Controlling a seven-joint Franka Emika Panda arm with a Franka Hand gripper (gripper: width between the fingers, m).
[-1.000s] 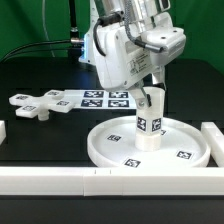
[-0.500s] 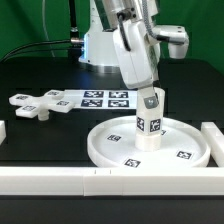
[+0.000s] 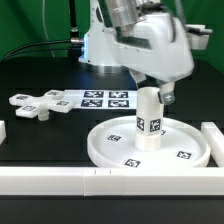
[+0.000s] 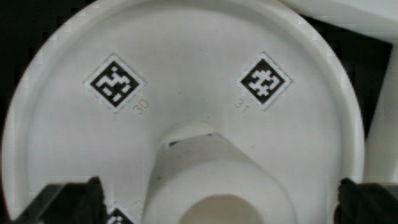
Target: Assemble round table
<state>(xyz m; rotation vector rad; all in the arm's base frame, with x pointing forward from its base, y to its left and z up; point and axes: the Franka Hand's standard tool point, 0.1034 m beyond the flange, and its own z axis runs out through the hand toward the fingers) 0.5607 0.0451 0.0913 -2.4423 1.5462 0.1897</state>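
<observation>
Exterior view: disc (image 3: 105,142) lies flat, rim up. Post (image 3: 149,122) stands upright at the disc centre, 2 tags facing the camera. Gripper (image 3: 153,96) sits directly above the disc centre, down at the post's top end. Cross-shaped piece (image 3: 33,106) lies flat, well apart from the disc toward the exterior view's left. Marker board (image 3: 100,98) lies behind the disc, white bar (image 3: 60,180) just in front of it.

Wrist view: disc (image 4: 178,60) fills the frame, 2 whole tags showing. Post (image 4: 214,180) rises from the disc middle. Gripper (image 4: 217,200) straddles it, fingers (image 4: 63,200) spread with a gap on each side (nothing held).
</observation>
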